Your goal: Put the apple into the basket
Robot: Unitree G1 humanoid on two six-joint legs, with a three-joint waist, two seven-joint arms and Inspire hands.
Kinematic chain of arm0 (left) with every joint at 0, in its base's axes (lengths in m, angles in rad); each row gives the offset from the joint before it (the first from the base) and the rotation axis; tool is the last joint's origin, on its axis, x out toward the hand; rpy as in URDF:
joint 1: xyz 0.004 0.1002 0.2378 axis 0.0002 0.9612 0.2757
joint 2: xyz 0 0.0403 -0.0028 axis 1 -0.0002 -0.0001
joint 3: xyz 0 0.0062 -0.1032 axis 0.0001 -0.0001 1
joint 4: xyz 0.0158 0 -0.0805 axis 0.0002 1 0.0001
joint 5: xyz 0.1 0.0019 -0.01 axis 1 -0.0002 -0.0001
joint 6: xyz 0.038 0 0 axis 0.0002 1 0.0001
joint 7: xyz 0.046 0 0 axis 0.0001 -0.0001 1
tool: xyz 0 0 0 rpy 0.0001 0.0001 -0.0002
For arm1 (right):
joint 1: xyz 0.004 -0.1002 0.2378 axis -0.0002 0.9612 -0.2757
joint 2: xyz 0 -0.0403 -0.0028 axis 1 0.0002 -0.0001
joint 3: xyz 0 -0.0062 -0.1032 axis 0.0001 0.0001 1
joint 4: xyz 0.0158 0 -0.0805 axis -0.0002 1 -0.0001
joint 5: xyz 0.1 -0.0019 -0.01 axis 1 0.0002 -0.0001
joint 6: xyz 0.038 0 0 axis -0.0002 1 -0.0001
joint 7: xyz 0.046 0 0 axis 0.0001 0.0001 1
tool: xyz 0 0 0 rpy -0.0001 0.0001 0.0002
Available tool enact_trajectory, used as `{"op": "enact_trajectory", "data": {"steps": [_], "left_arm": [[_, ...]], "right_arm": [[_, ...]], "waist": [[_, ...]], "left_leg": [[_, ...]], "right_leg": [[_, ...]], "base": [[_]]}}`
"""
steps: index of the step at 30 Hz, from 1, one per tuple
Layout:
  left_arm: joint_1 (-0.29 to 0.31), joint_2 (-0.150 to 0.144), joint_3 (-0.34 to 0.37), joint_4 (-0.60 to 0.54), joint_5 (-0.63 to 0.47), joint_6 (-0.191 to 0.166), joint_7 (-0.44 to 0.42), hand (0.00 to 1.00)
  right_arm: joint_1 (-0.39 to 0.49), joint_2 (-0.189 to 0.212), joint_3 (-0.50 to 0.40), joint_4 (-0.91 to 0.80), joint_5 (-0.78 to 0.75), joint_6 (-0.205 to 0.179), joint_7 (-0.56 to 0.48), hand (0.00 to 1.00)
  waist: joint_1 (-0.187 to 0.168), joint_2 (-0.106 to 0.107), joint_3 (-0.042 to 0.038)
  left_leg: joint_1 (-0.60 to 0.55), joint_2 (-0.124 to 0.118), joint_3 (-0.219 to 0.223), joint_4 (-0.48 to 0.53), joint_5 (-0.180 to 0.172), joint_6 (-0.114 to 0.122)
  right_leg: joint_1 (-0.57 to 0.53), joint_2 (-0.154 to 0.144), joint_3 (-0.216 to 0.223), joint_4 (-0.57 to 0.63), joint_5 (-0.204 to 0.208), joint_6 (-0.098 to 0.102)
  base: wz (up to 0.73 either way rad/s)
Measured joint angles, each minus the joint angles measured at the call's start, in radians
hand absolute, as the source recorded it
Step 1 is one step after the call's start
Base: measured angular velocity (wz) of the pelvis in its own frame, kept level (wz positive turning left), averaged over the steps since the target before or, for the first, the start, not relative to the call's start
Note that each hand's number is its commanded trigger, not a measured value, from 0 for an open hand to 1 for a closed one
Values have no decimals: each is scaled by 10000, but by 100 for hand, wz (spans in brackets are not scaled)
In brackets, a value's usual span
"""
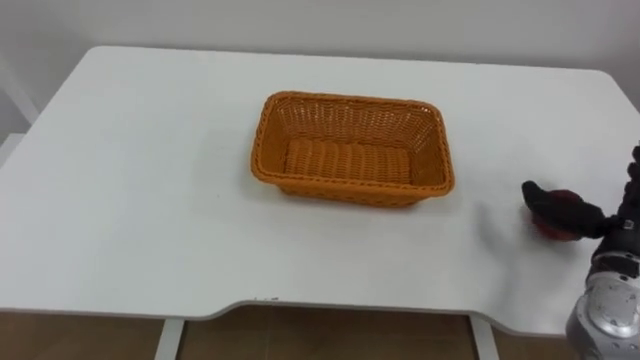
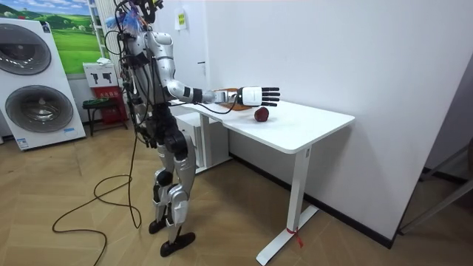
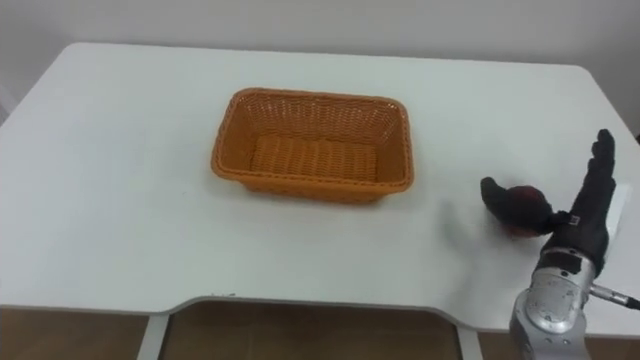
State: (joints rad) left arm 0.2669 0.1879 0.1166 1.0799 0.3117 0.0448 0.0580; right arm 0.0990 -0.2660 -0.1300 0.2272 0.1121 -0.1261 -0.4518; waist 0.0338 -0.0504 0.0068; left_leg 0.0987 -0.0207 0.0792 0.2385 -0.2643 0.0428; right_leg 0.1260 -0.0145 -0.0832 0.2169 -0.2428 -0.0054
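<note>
The right hand (image 3: 578,225) is open: its fingers (image 3: 598,160) are straight and point away across the table, and the thumb (image 3: 500,197) spreads out sideways toward the robot's left. It grips nothing.

The apple (image 2: 261,114) sits on the table (image 3: 120,180) near the right front corner, directly under the spread thumb in the eye views. In the room view the hand hangs just above it, with a gap between palm and fruit, so the two look apart rather than touching. The apple lies below the hand and slightly to the left of the palm. It is round, so no axis matters for the grasp.

The basket (image 3: 310,96) stands empty in the middle of the table, well apart from the apple, to the robot's left and a little farther back. Its long side runs left to right.

The step in hand appears to be the reach before the grasp. The coming move probably calls for lowering the hand and curling the fingers round the apple. Then comes a carry leftward to the basket. A loose or off-centre grip could roll the fruit toward the table's near edge.
</note>
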Motion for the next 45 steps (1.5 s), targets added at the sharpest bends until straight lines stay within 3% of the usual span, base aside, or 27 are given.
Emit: {"op": "enact_trajectory", "data": {"steps": [9,12,20,21,23,24,31,45], "left_arm": [[198,12,39,-337,186,38,-287,0],[233,12,51,-349,427,195,-332,0],[340,27,214,-361,663,209,-487,0],[338,27,220,-361,738,209,-496,0],[334,29,256,-361,740,207,-505,0],[334,32,267,-361,741,206,-509,0],[353,36,275,-361,739,203,-518,0],[303,38,273,-383,753,205,-514,0]], "right_arm": [[5,-3,-8,736,-69,402,639,0],[-27,-3,-13,1118,-58,546,972,0],[-65,-23,-106,2111,-37,575,1292,0],[-113,-51,-106,2274,-36,531,1291,16],[-125,-91,-106,2320,-36,521,1292,62],[-124,-104,-106,2331,-36,521,1292,100],[-410,-238,-595,2781,-64,427,1239,100],[-435,-320,-568,3061,-21,317,1154,100]], "waist": [[-17,-112,-72],[-9,-141,-77],[-28,-159,-43],[-26,-150,-45],[-28,-142,-38],[-27,-140,-33],[-88,-133,-32],[-98,-77,-37]], "left_leg": [[8,0,-6,25,1,-1],[8,58,-2,33,3,2],[151,63,-34,28,3,2],[153,63,-51,33,2,3],[144,62,-107,37,2,3],[138,60,-115,41,2,3],[146,60,-110,51,2,2],[161,67,-116,132,2,3]], "right_leg": [[9,-11,-82,2,1,-1],[37,-16,-86,21,2,-2],[323,-9,-175,-130,33,-7],[332,-10,-192,-128,33,-7],[338,-15,-222,-123,33,-7],[341,-16,-229,-121,33,-7],[366,-17,-273,-126,34,-7],[406,-10,-244,-107,42,-13]], "base": [[0],[0],[2],[5],[4],[0],[0],[0]]}}
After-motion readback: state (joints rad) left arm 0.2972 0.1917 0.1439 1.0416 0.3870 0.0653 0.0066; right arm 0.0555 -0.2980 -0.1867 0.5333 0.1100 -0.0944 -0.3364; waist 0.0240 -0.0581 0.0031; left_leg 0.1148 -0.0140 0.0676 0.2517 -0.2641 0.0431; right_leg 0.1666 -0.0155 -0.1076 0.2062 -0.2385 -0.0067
